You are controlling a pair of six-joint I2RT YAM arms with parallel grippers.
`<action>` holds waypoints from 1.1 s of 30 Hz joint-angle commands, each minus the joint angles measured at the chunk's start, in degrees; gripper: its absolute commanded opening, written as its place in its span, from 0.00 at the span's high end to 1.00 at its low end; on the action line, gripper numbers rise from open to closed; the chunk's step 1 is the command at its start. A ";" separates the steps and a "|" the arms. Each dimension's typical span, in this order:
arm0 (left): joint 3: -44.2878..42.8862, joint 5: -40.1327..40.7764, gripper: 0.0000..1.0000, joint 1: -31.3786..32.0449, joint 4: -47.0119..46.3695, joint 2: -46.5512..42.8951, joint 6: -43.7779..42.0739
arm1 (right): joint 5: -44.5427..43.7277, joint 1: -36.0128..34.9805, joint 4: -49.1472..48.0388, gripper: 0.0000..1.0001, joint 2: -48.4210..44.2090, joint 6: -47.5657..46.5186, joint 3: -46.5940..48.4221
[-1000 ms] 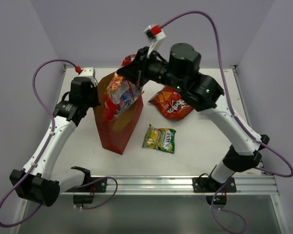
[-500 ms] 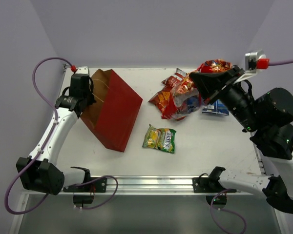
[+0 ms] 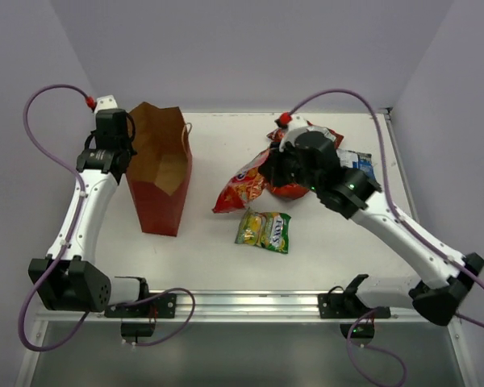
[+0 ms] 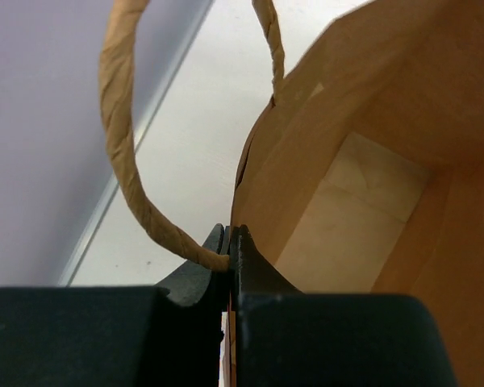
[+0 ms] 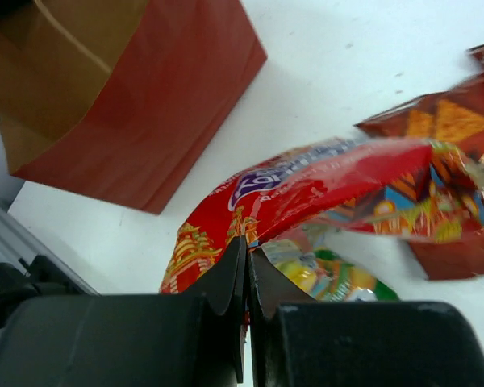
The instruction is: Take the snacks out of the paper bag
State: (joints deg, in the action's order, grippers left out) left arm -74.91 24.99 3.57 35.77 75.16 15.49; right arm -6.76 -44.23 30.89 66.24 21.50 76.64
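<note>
The paper bag [image 3: 165, 205] at nine o'clock is looking empty — the left gripper [image 4: 228, 242] is pinching its rim. The right gripper [image 5: 246, 251] is squeezing a red chip bag [image 5: 306, 181] — only putting it down is left.

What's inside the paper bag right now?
Only brown inner walls and a bare creased floor show in the paper bag; its own walls cover part of that floor.

Five snacks [image 3: 264, 230], one paper bag [image 3: 161, 211]
</note>
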 commanded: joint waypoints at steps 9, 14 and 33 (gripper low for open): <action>5.64 -2.40 1.00 -11.13 -7.99 1.84 5.25 | 26.10 -0.25 -25.69 1.00 23.32 7.07 10.06; 7.41 -4.43 0.92 -11.22 -8.52 0.61 5.35 | 26.72 1.77 -28.43 1.00 26.48 7.94 -1.74; 3.99 -7.68 0.60 -11.22 -7.64 -3.44 4.38 | 19.25 5.82 -17.90 1.00 37.98 4.35 2.24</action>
State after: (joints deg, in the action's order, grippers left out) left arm -69.10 18.13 -7.64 30.04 73.60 20.03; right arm 14.90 -38.85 11.42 99.11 27.59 71.26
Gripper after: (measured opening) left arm 0.405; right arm 0.010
